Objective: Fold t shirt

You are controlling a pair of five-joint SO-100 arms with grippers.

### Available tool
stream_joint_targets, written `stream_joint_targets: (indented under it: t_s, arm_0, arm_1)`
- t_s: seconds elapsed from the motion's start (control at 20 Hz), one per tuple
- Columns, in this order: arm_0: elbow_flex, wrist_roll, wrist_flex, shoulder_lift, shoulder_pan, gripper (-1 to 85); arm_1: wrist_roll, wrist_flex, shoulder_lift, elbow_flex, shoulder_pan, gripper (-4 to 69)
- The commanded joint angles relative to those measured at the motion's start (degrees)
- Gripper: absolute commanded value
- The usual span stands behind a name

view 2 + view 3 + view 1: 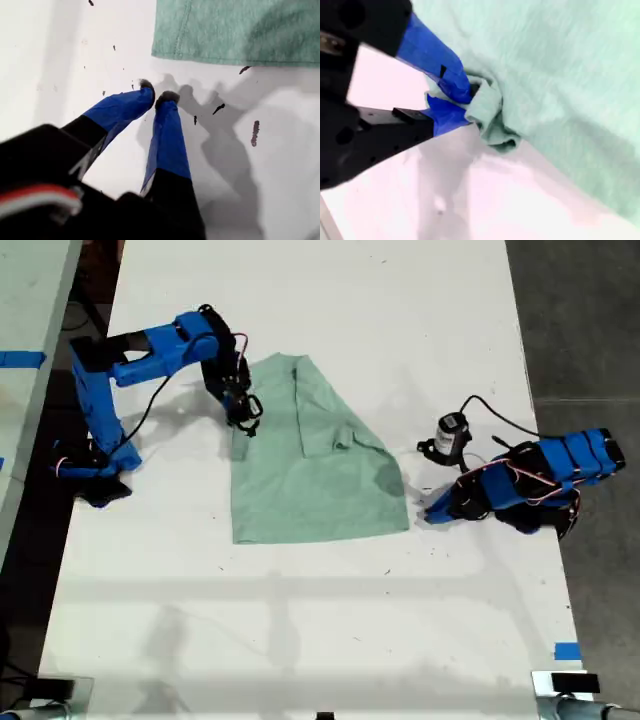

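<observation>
My second hand [462, 97] is closed on a bunched fold of the shirt [555, 75]: both blue fingers [432, 52] meet on the cloth, and a small wad of it bulges out just past the tips. In the exterior view this hand [245, 415] sits at the shirt's edge toward that view's left, partway along the side, with its arm [150, 352] reaching in from a base at the view's left edge of the worktop [300, 620].

My first hand [157, 95] holds nothing. Its 2 blue fingers [167, 145] point down at the bare worktop [55, 60], tips nearly together with only a narrow gap between them, and dark pads at the ends. They are near the hemmed corner of the shirt [225, 30] but apart from it. In the exterior view this hand [435, 512] lies low on the worktop just beside the shirt's corner at that view's lower right, its arm [545, 475] folded down toward the view's right edge.

The shirt [330, 475] lies flat in the middle of the worktop, between the 2 arms, with 1 part folded over onto the body so a diagonal edge runs across it. Small dark specks [255, 132] mark the worktop near my first hand.
</observation>
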Motion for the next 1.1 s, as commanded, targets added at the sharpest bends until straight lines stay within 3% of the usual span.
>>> stream_joint_targets:
  t_s: [0.0, 0.25, 0.3, 0.35, 0.45, 0.7, 0.85, 0.95, 1.05]
  arm_0:
    - [-21.45, -1.76, 0.79, -1.67, 7.73, -0.3]
    - [-21.36, -3.69, -5.89, -5.54, 17.93, -0.3]
    - [-21.36, -3.43, -8.44, -6.15, 19.78, 6.6]
    - [-21.36, -3.43, -9.93, -6.94, 21.09, 28.6]
    - [-21.27, -4.31, -9.49, -7.38, 21.53, 34.8]
    - [-19.16, -3.87, -0.26, 13.97, 17.67, 28.7]
    - [-6.42, -7.73, 0.44, 38.50, 17.75, 6.8]
    - [15.29, -13.27, -8.17, 56.87, 23.38, -0.1]
    - [42.98, -20.04, -20.21, 76.55, 29.27, -0.2]
  arm_1:
    - [-0.70, -0.26, 0.70, 3.34, -0.53, 3.9]
    - [-0.70, -0.26, 0.70, 3.34, -0.53, 3.9]
    - [-0.70, -0.26, 0.70, 3.34, -0.53, 3.9]
    - [-0.70, -0.26, 0.70, 3.34, -0.53, 3.9]
    - [-0.70, -0.26, 0.70, 3.34, -0.53, 3.9]
    - [-0.70, -0.26, 0.70, 3.34, -0.53, 3.9]
    - [-0.70, -0.26, 0.70, 3.34, -0.53, 3.9]
    - [-0.70, -0.26, 0.70, 3.34, -0.53, 3.9]
    - [-0.70, -0.26, 0.70, 3.34, -0.53, 3.9]
